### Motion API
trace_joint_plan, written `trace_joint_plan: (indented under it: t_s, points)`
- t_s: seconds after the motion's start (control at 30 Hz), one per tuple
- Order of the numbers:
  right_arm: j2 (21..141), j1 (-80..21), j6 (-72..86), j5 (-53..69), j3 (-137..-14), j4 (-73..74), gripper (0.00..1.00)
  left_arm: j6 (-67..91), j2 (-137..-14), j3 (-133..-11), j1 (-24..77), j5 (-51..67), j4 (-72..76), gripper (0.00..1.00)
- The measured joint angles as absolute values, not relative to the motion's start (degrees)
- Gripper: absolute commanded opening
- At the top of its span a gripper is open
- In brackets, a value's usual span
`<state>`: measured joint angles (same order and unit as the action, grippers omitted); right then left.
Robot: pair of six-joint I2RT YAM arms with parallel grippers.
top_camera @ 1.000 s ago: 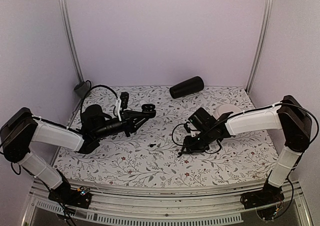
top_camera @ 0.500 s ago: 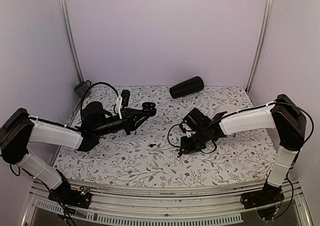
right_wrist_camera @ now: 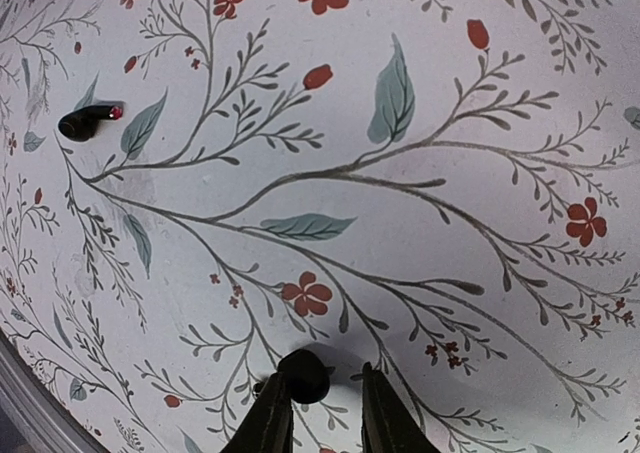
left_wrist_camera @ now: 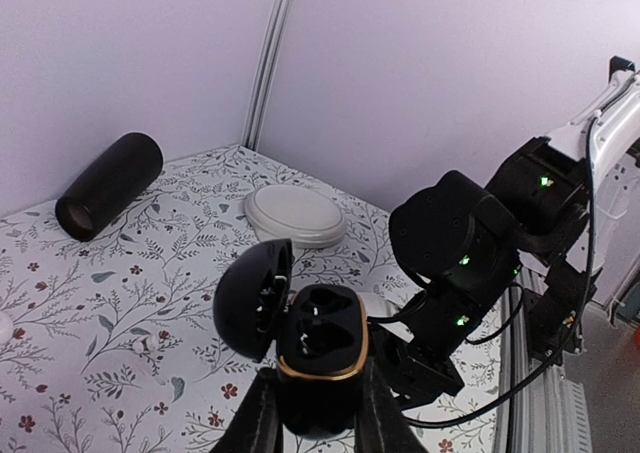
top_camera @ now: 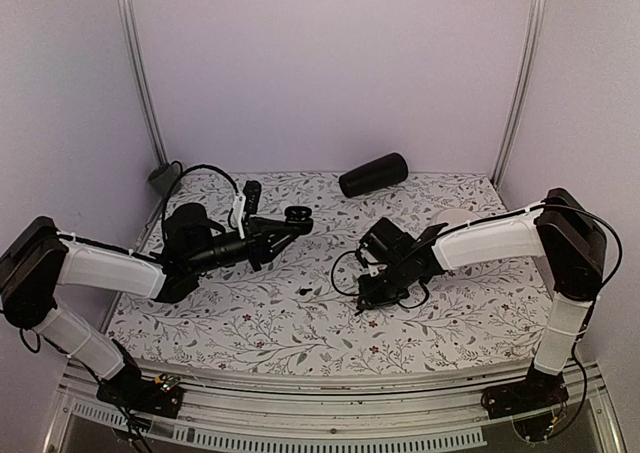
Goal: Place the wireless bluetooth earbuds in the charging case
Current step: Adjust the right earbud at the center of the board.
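Clamped open charging case [left_wrist_camera: 320, 348] in left gripper [left_wrist_camera: 318, 413]. Straddled one earbud [right_wrist_camera: 303, 375] with right gripper [right_wrist_camera: 322, 413], fingers [right_wrist_camera: 272, 423] narrowly apart, one touching.

The floral tabletop [top_camera: 300, 323] carries a black cylinder [top_camera: 373, 174] lying on its side at upper centre, a white disc [left_wrist_camera: 295, 213] right of centre, and one earbud [top_camera: 303, 290] alone mid-frame. A second earbud [right_wrist_camera: 303, 373] rests on it at bottom centre of the right wrist view.
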<state>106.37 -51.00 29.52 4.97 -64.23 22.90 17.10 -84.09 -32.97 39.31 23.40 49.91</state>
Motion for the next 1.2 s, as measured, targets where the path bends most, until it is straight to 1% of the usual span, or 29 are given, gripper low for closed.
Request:
trace_joint_plan:
  t_s: [0.8, 1.1, 1.2]
  points:
    - [108.2, -51.9, 29.8, 4.7, -65.5, 22.8, 0.24, 17.1, -84.1, -33.7, 39.3, 24.9, 49.8, 0.0]
    - [109.4, -53.3, 29.7, 2.9, -67.5, 23.8, 0.21, 17.2, -84.7, -33.8, 39.3, 25.1, 49.8, 0.0]
    - [109.8, -53.4, 29.8, 2.1, -67.8, 24.5, 0.22, 17.2, -84.8, -33.8, 39.3, 25.1, 49.8, 0.0]
